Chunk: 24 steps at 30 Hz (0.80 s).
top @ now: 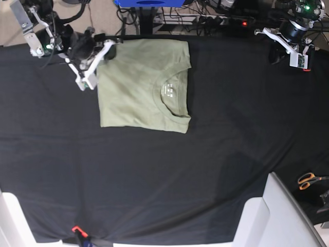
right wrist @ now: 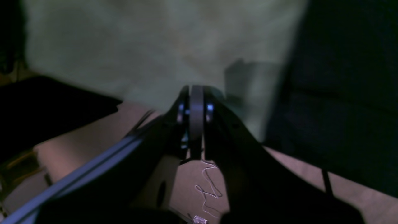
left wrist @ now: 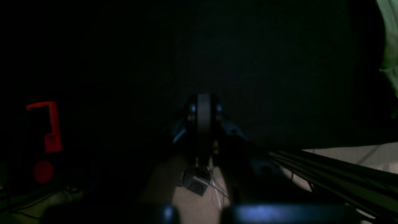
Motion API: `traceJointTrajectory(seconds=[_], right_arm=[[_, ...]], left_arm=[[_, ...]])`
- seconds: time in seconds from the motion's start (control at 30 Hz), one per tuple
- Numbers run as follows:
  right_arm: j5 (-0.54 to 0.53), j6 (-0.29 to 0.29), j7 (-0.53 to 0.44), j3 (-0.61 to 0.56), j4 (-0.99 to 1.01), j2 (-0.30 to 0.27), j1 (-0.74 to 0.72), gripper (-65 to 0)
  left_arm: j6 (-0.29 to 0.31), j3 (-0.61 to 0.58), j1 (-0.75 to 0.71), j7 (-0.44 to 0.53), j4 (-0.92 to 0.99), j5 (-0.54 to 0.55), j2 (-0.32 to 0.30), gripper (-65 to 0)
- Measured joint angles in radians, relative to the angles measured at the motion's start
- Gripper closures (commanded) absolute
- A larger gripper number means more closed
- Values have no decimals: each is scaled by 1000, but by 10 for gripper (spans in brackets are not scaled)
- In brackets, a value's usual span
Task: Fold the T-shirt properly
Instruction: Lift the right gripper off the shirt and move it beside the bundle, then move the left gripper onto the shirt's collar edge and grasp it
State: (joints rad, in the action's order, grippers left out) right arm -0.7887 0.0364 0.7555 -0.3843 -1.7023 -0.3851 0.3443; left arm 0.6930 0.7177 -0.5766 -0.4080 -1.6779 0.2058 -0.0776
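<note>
The pale sage-green T-shirt [top: 139, 87] lies folded into a rough rectangle on the black cloth [top: 169, 170], far left of centre, its white neck label [top: 167, 87] facing up. My right gripper [top: 86, 81] is shut and empty, its fingers over the shirt's far left corner. In the right wrist view the closed fingertips [right wrist: 196, 91] point at the T-shirt [right wrist: 149, 46]. My left gripper [top: 302, 62] is shut and empty at the far right corner, well away from the shirt. The left wrist view shows this gripper [left wrist: 203, 104] over dark cloth, with a sliver of T-shirt [left wrist: 389, 40] at the top right.
Orange-handled scissors [top: 309, 180] lie at the right edge. A pale grey panel [top: 280, 216] rises at the front right corner. A small orange clamp [top: 77, 230] grips the cloth's front edge. Cables and a blue stand [top: 149, 2] sit beyond the far edge.
</note>
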Motion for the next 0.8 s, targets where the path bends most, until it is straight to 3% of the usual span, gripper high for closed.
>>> traceJointTrajectory(seconds=[0.27,0.33,0.43,0.47,0.6,0.67,0.8], right_arm=[[12,11,-35,4,64,-9,0,-2],[3,4,-34,50,-18,-7,14,-2],[-3,1,-50,133,-90,-4,31,-2],[5,1,-49,147,-92,-8,34,-2],[6,5,-36,163,-90,-11,44,-2],[3,0,-37,154,-90,-20,42,-2],[4,1,-37,155,-90,-31,42,-2]], left_arm=[[-1,-14,10,-2,0,4,8,0],[-3,-37,34,-101,-10,37,13,0],[-3,-45,73,-241,-31,214,13,0],[-3,-45,81,-270,-32,264,7,-49],[-5,-73,85,-281,-32,357,1,-472],[-6,-146,92,-293,-31,383,-13,-627],[2,-315,134,-275,15,459,-38,-650]])
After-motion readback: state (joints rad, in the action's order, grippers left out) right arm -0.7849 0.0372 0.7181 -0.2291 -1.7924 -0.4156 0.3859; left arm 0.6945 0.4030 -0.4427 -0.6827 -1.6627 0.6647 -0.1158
